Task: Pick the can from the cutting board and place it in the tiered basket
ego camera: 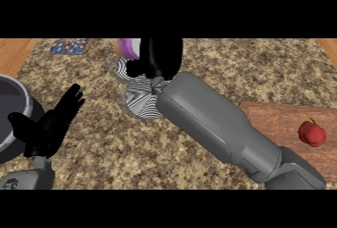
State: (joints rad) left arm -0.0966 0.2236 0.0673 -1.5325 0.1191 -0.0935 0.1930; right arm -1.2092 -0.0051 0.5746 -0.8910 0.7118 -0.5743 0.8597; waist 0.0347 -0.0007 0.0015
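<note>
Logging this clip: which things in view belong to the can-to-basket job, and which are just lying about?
Belongs to the job:
- can, purple, mostly hidden at the right hand
- tiered basket, black-and-white striped
- cutting board, the can no longer on it

Just lying about:
- red pepper on the cutting board
- dark pot at the left edge
- patterned packet at the top left
- left hand, resting open

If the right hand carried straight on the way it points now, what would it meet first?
The right hand points toward the counter's far edge, over the black-and-white striped basket. The purple-rimmed object just beside it is the can already in its grasp, and nothing to meet shows beyond the hand, though height is hard to judge from above.
</note>
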